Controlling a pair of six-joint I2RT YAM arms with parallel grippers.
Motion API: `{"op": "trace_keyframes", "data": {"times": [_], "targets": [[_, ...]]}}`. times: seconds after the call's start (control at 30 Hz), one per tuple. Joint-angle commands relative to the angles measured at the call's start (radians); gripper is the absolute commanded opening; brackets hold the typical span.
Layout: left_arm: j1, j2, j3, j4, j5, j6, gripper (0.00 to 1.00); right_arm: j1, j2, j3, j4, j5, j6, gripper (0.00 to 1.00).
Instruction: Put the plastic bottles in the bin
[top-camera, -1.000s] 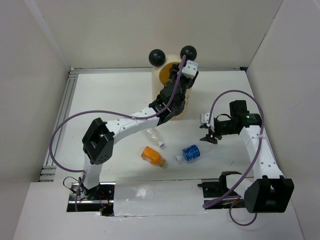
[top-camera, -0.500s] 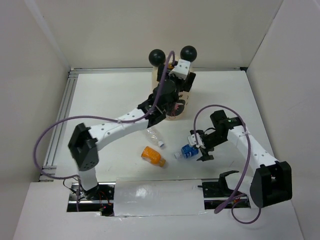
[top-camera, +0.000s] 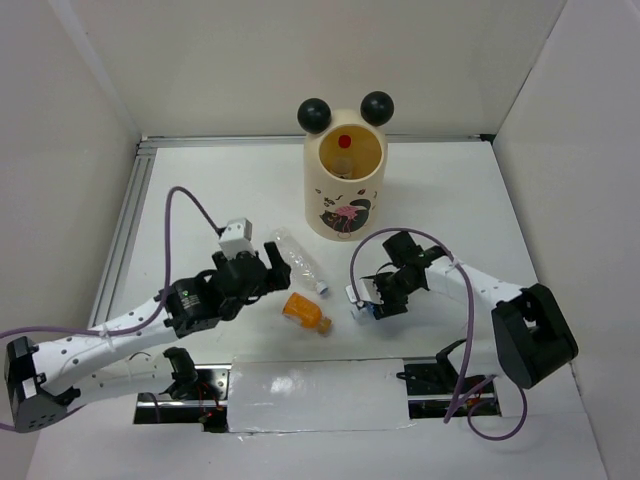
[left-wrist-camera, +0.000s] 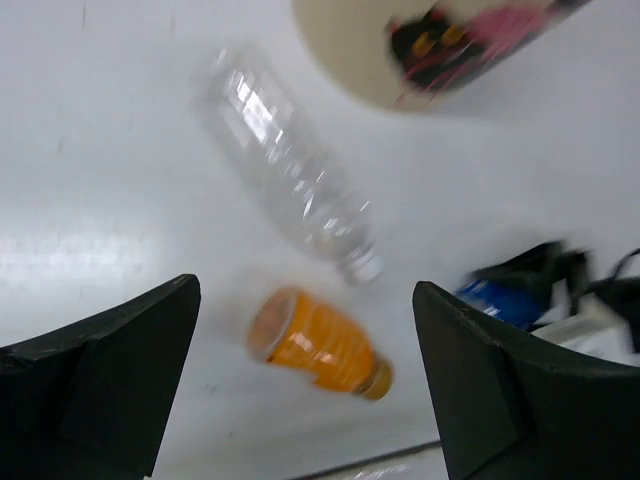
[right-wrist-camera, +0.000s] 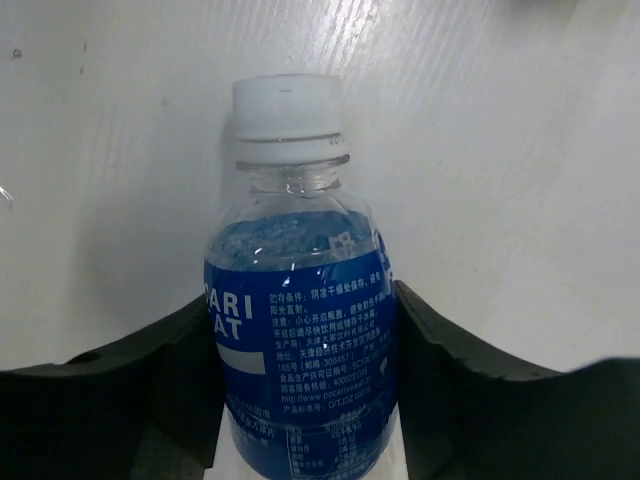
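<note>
The bin (top-camera: 345, 190) stands at the back centre, and a red-capped bottle (top-camera: 344, 140) lies inside it. A clear bottle (top-camera: 297, 260) (left-wrist-camera: 290, 190) and an orange bottle (top-camera: 305, 311) (left-wrist-camera: 318, 342) lie on the table in front of it. My left gripper (top-camera: 262, 270) (left-wrist-camera: 305, 295) hovers just left of them, open and empty. My right gripper (top-camera: 374, 298) (right-wrist-camera: 303, 300) is shut on the blue-labelled bottle (top-camera: 360, 308) (right-wrist-camera: 300, 340). That bottle lies on the table with its white cap pointing away from the wrist. The bin's base (left-wrist-camera: 440, 45) shows in the left wrist view.
White walls enclose the table on three sides. A metal rail (top-camera: 120, 230) runs along the left edge. Purple cables loop off both arms. A taped strip (top-camera: 315, 395) covers the near edge between the arm bases.
My left arm pulled back from the bin's mouth to the table and its gripper opened; a red-capped bottle now lies in the bin. My right gripper reached the blue bottle and closed round it.
</note>
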Motion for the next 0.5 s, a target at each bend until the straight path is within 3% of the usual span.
{"op": "trace_keyframes", "data": {"times": [0.0, 0.03, 0.07, 0.17, 0.23, 0.3, 0.47], "targets": [[-0.005, -0.018, -0.092, -0.084, 0.109, -0.273, 1.00, -0.023, -0.038, 0.046, -0.018, -0.016, 0.000, 0.55], [-0.005, -0.029, -0.130, -0.070, 0.129, -0.289, 1.00, -0.032, -0.059, 0.066, -0.057, -0.086, -0.020, 0.51], [-0.005, -0.029, -0.142, -0.061, 0.170, -0.330, 1.00, -0.047, -0.104, 0.113, -0.151, -0.127, -0.082, 0.40], [0.004, 0.026, -0.176, -0.030, 0.268, -0.413, 1.00, -0.048, -0.151, 0.257, -0.369, -0.278, -0.254, 0.32], [0.016, 0.055, -0.176, -0.003, 0.313, -0.457, 1.00, -0.038, -0.162, 0.352, -0.443, -0.394, -0.245, 0.32], [0.016, 0.107, -0.152, 0.006, 0.373, -0.508, 1.00, -0.038, -0.162, 0.502, -0.454, -0.501, -0.189, 0.33], [0.044, 0.228, -0.052, -0.084, 0.477, -0.618, 1.00, -0.020, -0.142, 0.719, -0.222, -0.661, 0.089, 0.34]]}}
